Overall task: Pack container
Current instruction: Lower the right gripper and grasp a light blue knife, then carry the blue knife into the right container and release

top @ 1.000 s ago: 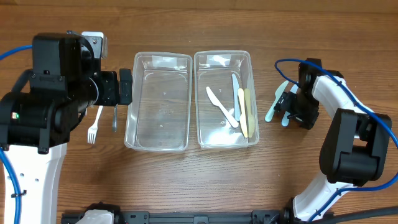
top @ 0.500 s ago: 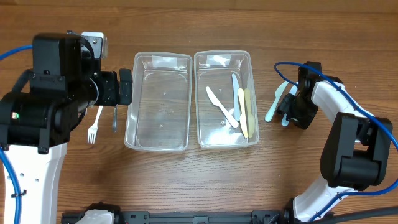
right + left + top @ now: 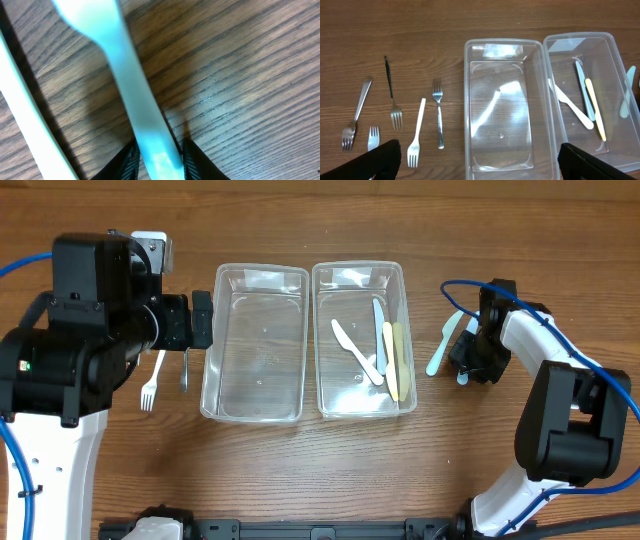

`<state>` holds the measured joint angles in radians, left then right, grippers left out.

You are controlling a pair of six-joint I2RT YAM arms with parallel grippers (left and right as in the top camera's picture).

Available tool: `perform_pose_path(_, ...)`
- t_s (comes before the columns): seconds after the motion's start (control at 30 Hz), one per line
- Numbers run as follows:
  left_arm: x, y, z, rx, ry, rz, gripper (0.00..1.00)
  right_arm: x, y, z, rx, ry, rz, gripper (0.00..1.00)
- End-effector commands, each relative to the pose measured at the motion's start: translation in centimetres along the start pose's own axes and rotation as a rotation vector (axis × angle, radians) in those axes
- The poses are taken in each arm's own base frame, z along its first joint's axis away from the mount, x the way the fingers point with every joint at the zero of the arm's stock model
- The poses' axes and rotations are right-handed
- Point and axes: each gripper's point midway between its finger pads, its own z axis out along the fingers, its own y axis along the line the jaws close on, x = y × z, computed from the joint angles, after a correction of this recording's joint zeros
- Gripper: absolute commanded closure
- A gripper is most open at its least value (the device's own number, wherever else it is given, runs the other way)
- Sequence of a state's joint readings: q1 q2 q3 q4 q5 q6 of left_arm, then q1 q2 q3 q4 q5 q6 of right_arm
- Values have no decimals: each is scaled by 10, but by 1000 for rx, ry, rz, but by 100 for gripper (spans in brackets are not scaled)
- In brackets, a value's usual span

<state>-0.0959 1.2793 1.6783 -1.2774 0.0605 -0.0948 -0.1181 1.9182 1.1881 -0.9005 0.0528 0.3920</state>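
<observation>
Right gripper (image 3: 160,162) jaws closing on blue utensil (image 3: 125,65) handle, utensil flat on counter (image 3: 250,75) right of right container (image 3: 342,392), long axis running away from jaws, broad end apparently farthest, left gripper (image 3: 202,320) jaws wide open above forks (image 3: 415,132)

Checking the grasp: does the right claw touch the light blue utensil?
Not yet touching. Right wrist view: right claw is closing around the light blue utensil, small gap left.

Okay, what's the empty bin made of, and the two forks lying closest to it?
Empty bin: likely clear plastic with a glossy finish. It is see-through and its floor catches glare.
Grey fork: looks like metal, with a dull shine along the handle.
White fork: probably plastic. It is opaque, flat white, with no gleam.
</observation>
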Motion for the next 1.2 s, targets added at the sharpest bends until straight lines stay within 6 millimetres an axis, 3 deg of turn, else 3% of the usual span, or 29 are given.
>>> perform_pose_path(0.0,-2,1,-1,3,-3,7,0,17,-11,21,46,62,0,71)
perform_pose_path(0.37,-2,1,-1,3,-3,7,0,16,-10,21,45,60,0,82)
perform_pose_path(0.47,-2,1,-1,2,-3,7,0,15,-10,21,42,55,0,96)
perform_pose_path(0.6,-2,1,-1,3,-5,7,0,9,-5,13,21,41,2,96)
perform_pose_path(0.67,-3,1,-1,3,-7,8,0,-2,2,-10,-2,8,2,96)
perform_pose_path(0.7,-3,1,-1,3,-9,7,0,-12,8,-35,-23,-34,-2,96)
perform_pose_path(0.77,-4,1,-1,3,-13,8,0,-28,20,-90,-71,-127,-15,96)
perform_pose_path(0.83,-4,1,-1,4,-13,8,0,-36,40,-163,-143,-257,-62,96)
perform_pose_path(0.93,-4,1,-1,4,-13,8,0,-22,77,-240,-238,-405,-189,96)
perform_pose_path(1.0,-4,1,-1,4,-13,8,0,-3,104,-260,-279,-435,-270,96)
perform_pose_path(1.03,-4,1,-1,4,-13,8,0,10,119,-261,-292,-429,-319,96)
perform_pose_path(1.17,-4,1,-1,4,-12,8,0,57,168,-229,-274,-341,-483,96)
